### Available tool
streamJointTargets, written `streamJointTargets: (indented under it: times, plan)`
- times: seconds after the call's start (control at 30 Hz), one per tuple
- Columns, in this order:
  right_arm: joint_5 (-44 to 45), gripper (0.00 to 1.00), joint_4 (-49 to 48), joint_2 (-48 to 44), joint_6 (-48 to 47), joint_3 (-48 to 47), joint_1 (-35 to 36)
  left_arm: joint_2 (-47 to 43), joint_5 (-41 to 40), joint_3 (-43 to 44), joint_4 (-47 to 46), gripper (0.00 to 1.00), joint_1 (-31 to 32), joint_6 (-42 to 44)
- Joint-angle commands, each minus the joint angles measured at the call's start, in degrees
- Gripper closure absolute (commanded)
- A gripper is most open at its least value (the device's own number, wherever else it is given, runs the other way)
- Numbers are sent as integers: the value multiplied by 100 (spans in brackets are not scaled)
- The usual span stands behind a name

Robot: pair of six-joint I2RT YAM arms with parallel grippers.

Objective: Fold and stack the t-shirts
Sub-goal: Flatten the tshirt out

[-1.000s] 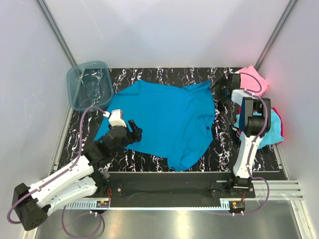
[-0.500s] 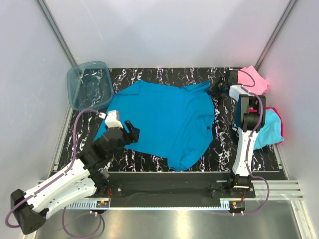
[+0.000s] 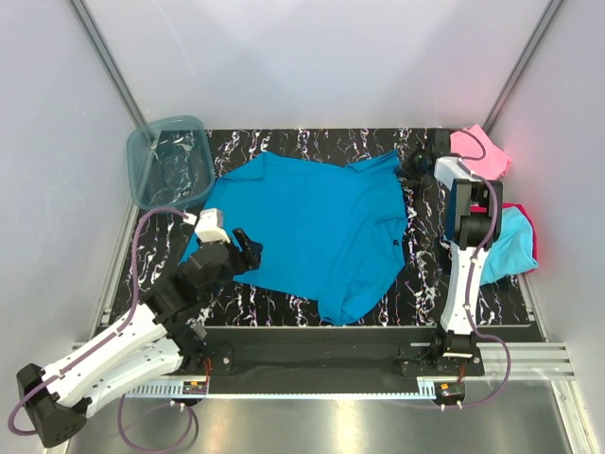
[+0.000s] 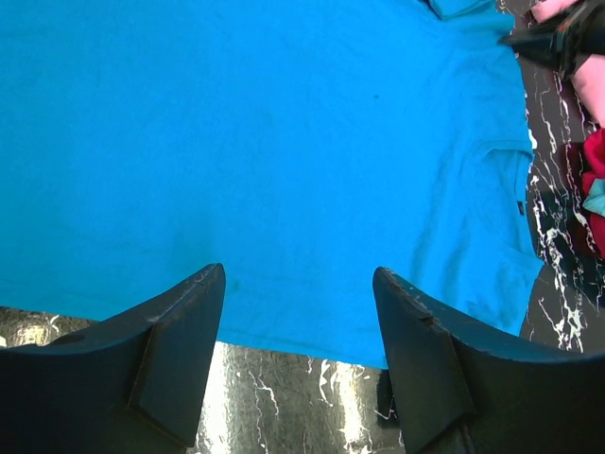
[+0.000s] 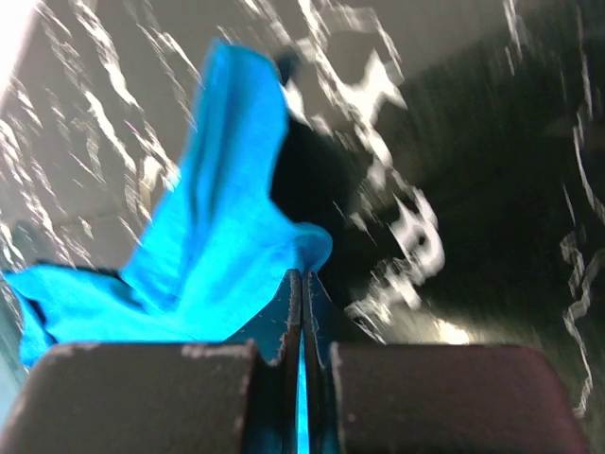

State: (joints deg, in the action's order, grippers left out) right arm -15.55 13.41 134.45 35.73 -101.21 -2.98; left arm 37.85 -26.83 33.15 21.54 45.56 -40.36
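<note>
The teal-blue t-shirt (image 3: 312, 222) lay spread across the middle of the dark marbled desk (image 3: 416, 295). At its far right corner the right end effector (image 3: 413, 163) had its jaws closed on a pinch of the teal cloth, which stood up in a fold. The left end effector (image 3: 248, 248) hung over the shirt's near left edge, jaws apart and holding nothing. On the right, the pink t-shirt (image 3: 484, 153) lay far. The cyan t-shirt (image 3: 506, 248) lay nearer, with the magenta-red t-shirt (image 3: 535, 238) showing at its right edge. The blue tub (image 3: 170, 163) stood far left.
</note>
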Motion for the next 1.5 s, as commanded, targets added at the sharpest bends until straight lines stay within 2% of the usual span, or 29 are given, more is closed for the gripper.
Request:
streamJointTargets:
  times: [0.0,0.33,0.6,0.67,0.83,0.87,0.93,0.97,1.03,1.1,1.17,1.2,1.27,1.3,1.33,1.4,1.47]
  plan:
    - [351,100,232,282,-162,-907,35,-84,-59,377,25,32,49,46]
    - [649,100,1426,1768,-557,-3860,8,-322,-252,631,623,32,76,46]
    - [597,100,1955,2665,-751,-5469,-97,-50,-314,869,650,32,76,125]
    - [344,100,1859,2683,-743,-5515,-106,47,-314,886,597,32,76,125]
    - [-448,100,998,2218,-506,-4646,-115,91,-314,755,404,32,76,125]
    - [-484,90,945,2078,-488,-4558,-106,100,-314,720,395,32,76,116]
    - [-571,56,874,1928,-470,-4382,-115,118,-297,676,360,32,76,99]
    - [-563,34,883,1753,-461,-4320,-106,118,-297,632,342,32,76,90]
    - [-546,21,795,1332,-400,-3970,-106,100,-305,579,255,32,76,72]
    - [-449,16,525,875,-365,-3235,-54,109,-332,474,149,32,76,63]
    - [-256,15,33,-39,-207,-2452,-1,188,-332,325,-123,31,76,63]
    - [-177,15,-483,-373,-58,-1621,60,232,-340,281,-246,30,76,72]
    - [16,15,-934,-1357,100,-817,131,503,-332,201,-615,30,76,55]
    - [78,16,-1285,-1674,267,-38,210,635,-288,175,-773,29,67,63]
    - [139,16,-1584,-2294,320,326,254,776,-279,175,-1061,29,67,72]
    - [184,16,-2024,-2860,409,1334,342,1303,-253,306,-1265,28,58,81]
    - [237,17,-2184,-3625,470,1935,597,1863,-218,516,-1521,28,23,81]
